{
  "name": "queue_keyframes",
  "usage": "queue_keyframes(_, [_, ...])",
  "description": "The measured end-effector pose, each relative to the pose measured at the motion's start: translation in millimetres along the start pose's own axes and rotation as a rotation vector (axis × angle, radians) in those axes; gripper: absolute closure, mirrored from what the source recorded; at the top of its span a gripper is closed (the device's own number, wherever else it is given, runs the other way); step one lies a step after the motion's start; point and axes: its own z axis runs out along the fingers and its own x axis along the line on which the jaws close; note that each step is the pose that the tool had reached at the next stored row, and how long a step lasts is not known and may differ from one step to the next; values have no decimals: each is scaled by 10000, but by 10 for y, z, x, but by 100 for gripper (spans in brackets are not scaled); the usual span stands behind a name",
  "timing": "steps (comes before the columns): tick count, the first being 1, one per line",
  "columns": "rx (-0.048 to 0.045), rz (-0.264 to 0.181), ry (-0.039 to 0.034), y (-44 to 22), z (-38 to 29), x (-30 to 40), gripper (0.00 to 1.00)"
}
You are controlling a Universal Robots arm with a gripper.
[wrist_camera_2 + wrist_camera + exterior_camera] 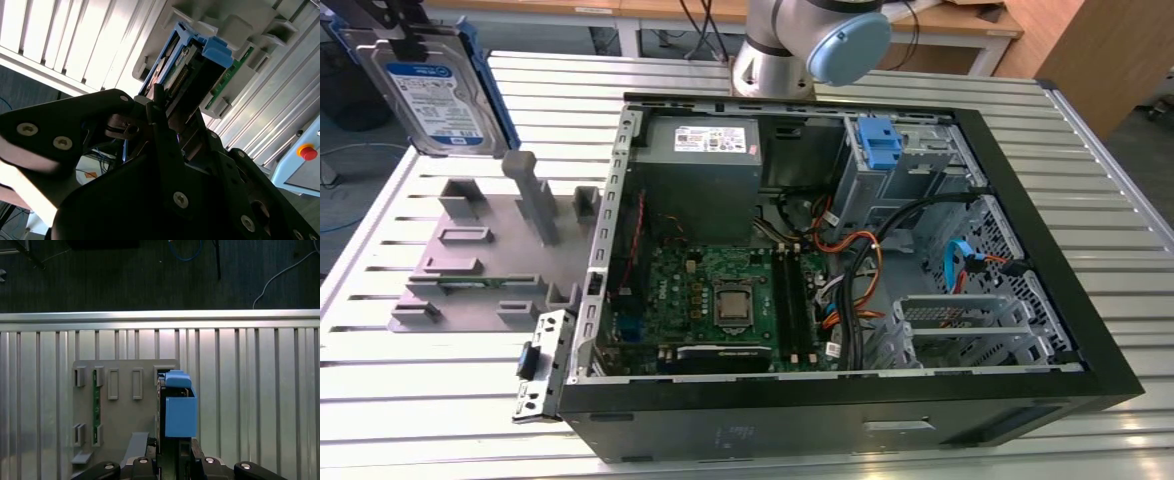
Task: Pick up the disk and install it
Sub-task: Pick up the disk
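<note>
Black claw (175, 112) closed tight on the flat silver rectangular hard drive (438, 95), framed in blue plastic carrier; drive held edge-up at upper left of the exterior view, above the grey slotted holding fixture (467, 270); pick-up judged complete, installation outstanding; open black computer case (1067, 300) occupies centre and right; transfer would call for clearing the case wall and squaring carrier to bay.

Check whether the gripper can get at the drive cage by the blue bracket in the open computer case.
Probably yes: the computer case lies open with nothing over the drive cage. The gripper is shut on the disk, outside the case; black cables run close by the cage.
</note>
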Motion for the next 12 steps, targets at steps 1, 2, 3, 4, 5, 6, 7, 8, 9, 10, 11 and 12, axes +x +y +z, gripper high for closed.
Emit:
queue_keyframes(1, [2, 0, -1, 0, -1, 0, 65])
queue_keyframes(2, [2, 0, -1, 0, -5, 0, 65])
queue_keyframes(3, [1, 0, -1, 0, -10, 0, 65])
queue_keyframes(4, [1, 0, 0, 0, -12, 0, 65])
queue_keyframes(5, [1, 0, -1, 0, -13, 0, 65])
queue_keyframes(6, [1, 0, -1, 0, -16, 0, 65])
queue_keyframes(7, [2, 0, -1, 0, -18, 0, 65])
queue_keyframes(8, [2, 0, -1, 0, -19, 0, 65])
queue_keyframes(9, [4, 0, -2, 0, -18, 0, 65])
queue_keyframes(10, [4, 0, -2, 0, -19, 0, 65])
queue_keyframes(11, [2, 0, -1, 0, -20, 0, 65])
queue_keyframes(12, [2, 0, -1, 0, -20, 0, 65])
